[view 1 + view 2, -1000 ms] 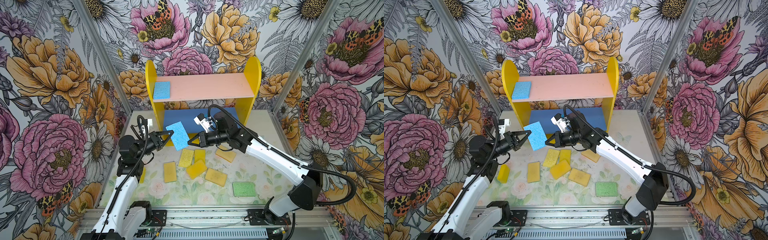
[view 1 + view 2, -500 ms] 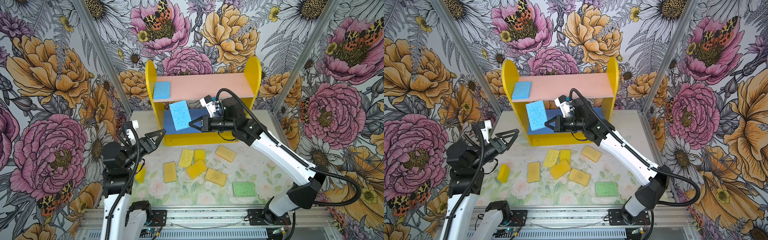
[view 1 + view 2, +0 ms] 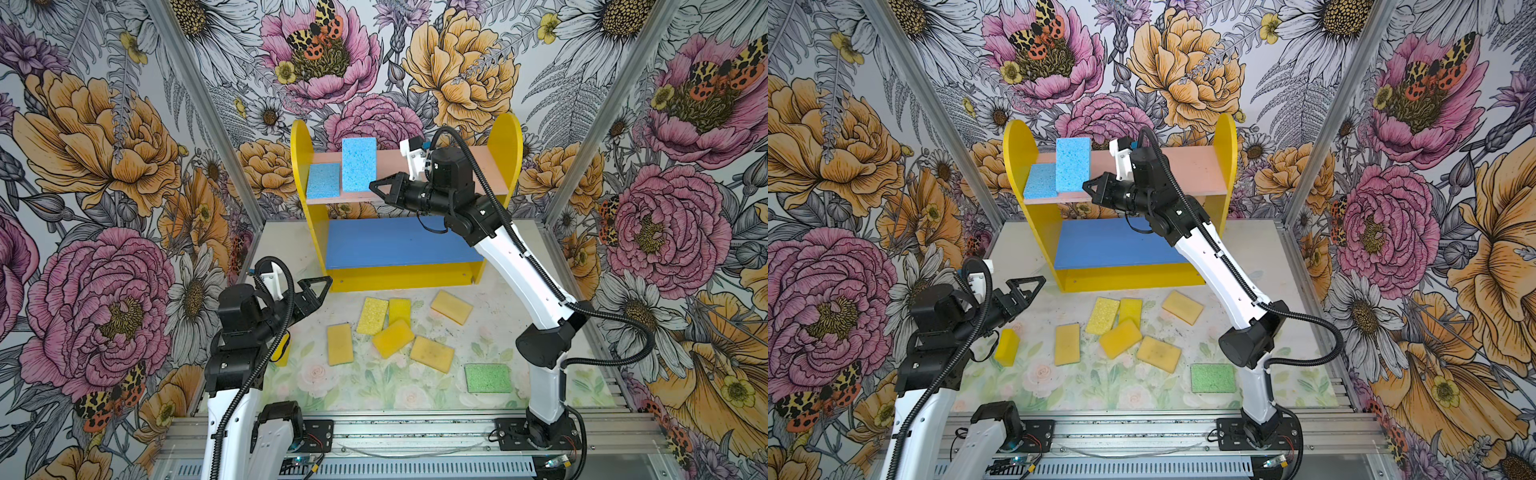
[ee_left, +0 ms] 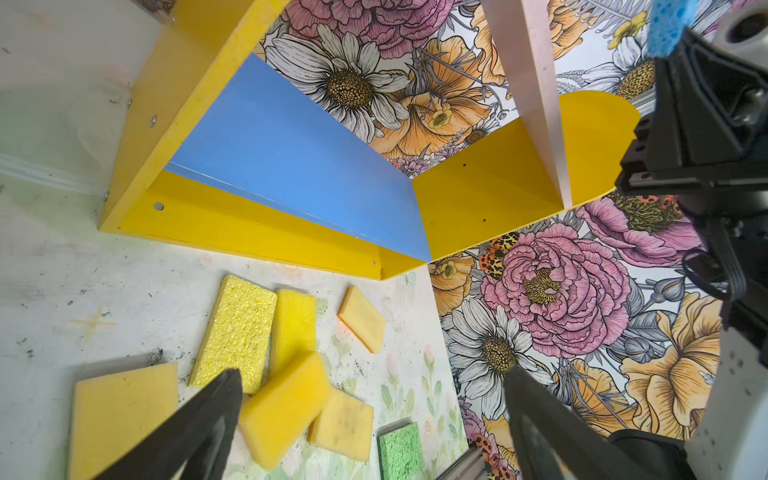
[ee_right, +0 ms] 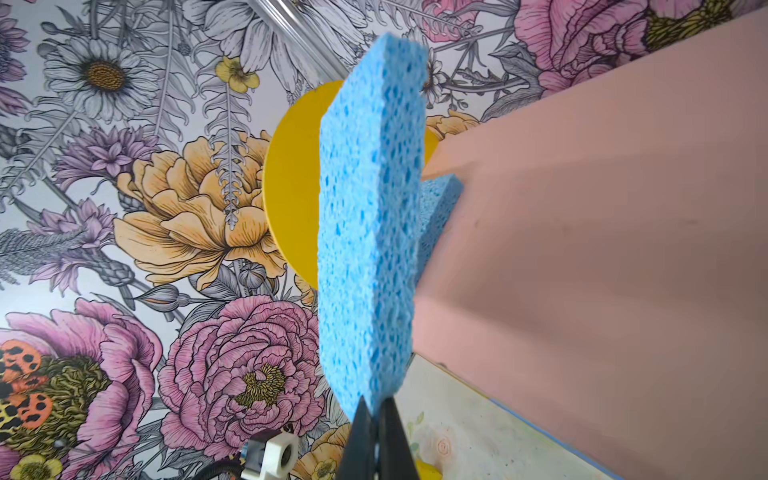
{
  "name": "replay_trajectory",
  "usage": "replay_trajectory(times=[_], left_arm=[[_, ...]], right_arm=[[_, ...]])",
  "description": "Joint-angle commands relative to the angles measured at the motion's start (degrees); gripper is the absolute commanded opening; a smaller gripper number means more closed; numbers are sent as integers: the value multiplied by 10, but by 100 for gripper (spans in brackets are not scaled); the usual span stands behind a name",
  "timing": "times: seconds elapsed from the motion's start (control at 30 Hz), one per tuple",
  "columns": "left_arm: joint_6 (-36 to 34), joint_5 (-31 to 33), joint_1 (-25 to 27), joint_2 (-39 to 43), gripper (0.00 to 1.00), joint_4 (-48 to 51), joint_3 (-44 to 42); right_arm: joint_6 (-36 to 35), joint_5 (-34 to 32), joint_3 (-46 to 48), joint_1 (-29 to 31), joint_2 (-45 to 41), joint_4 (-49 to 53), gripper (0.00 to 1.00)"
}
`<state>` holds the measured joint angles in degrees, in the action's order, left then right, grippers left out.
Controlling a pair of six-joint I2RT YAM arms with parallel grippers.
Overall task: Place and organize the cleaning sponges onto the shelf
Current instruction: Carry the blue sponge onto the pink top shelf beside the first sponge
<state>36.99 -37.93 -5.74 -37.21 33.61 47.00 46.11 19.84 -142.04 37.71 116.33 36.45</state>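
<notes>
- Right gripper point(image 3: 374, 185) is clamping one short edge of a blue sponge point(image 3: 359, 164), jaws pressed together on it; the right wrist view point(image 5: 376, 409) is showing the same pinch.
- Held blue sponge is standing upright over the left part of the shelf's point(image 3: 300, 174) pink upper board point(image 3: 486, 174). Cannot tell if it is touching the board.
- Second blue sponge point(image 3: 323, 180) is lying flat at the left end of that board, just beside the held one.
- Blue lower board point(image 3: 395, 243) is carrying nothing.
- Left gripper point(image 3: 318, 293) is hovering over the worktop's point(image 3: 374, 395) left edge, fingers wide apart, gripping nothing.
- Six yellow sponges point(image 3: 392, 337) are lying in a loose cluster mid-worktop, in front of the shelf, some overlapping.
- Seventh yellow sponge point(image 3: 1007, 347) is sitting near the left edge, under the left arm.
- Green sponge point(image 3: 487, 377) is lying flat toward the worktop's front right corner, apart from the cluster.
</notes>
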Motion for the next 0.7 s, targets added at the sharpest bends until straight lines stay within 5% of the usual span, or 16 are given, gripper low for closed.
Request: replay_trajectory(times=[0.0, 0.47, 0.67], left_arm=[[-33, 16, 6, 4, 99, 27, 14], [-48, 1, -1, -11, 99, 36, 27], [-43, -3, -3, -12, 99, 36, 27]], right_arm=[[20, -24, -67, -6, 43, 24, 0], [39, -7, -90, -10, 81, 24, 0], [37, -11, -82, -10, 75, 26, 29]])
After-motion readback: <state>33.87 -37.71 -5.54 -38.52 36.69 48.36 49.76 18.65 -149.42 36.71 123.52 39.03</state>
